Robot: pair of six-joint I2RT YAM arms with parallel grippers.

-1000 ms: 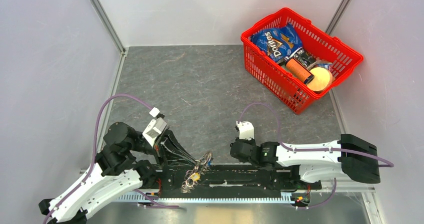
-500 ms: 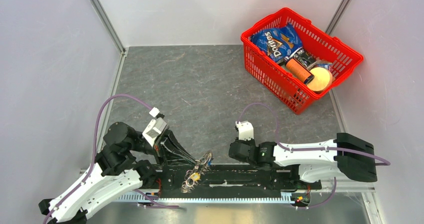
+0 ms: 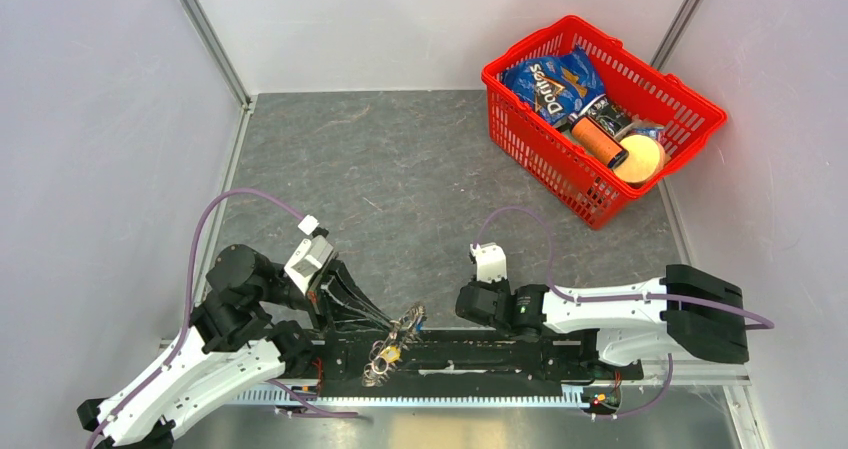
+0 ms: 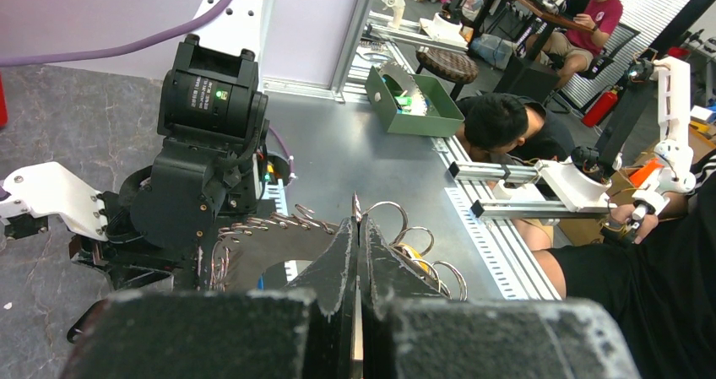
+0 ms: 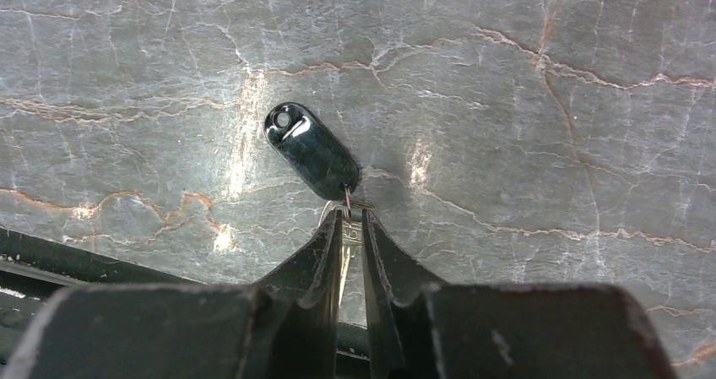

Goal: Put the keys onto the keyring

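Two arms, top view: the left pincer (image 3: 390, 321) reaches toward the middle of the desk's (image 3: 400, 169) near edge; the right arm (image 3: 600, 314) lies across from the other side, wrist pointing at it.
Keyring, top view: the keyring (image 3: 393, 341) hangs as a grey toothed cluster at the left pincer's tip, over the black rail at the near edge.
Gap, top view: the right wrist sits near the keyring but apart from it, on its right. The key is hidden under the wrist.
Left pincer, left wrist view: the fingers are pressed together on the keyring, whose wire loops (image 4: 397, 227) and silver blades (image 4: 262, 223) fan out on both sides of the tips.
Right arm, left wrist view: its black wrist block stands beyond the ring, facing it.
Right pincer, right wrist view: the right pincer (image 5: 349, 219) is still closing, narrowly open, around the small link and blade of the black key (image 5: 311, 149).
Key axis, right wrist view: the black head runs from the fingertips forward and to the left. Whether it rests on the desk or hangs just above cannot be told.
Governing relation: the ring lies to the left of the key between the right fingers, so the right arm is judged the one to close the gap.
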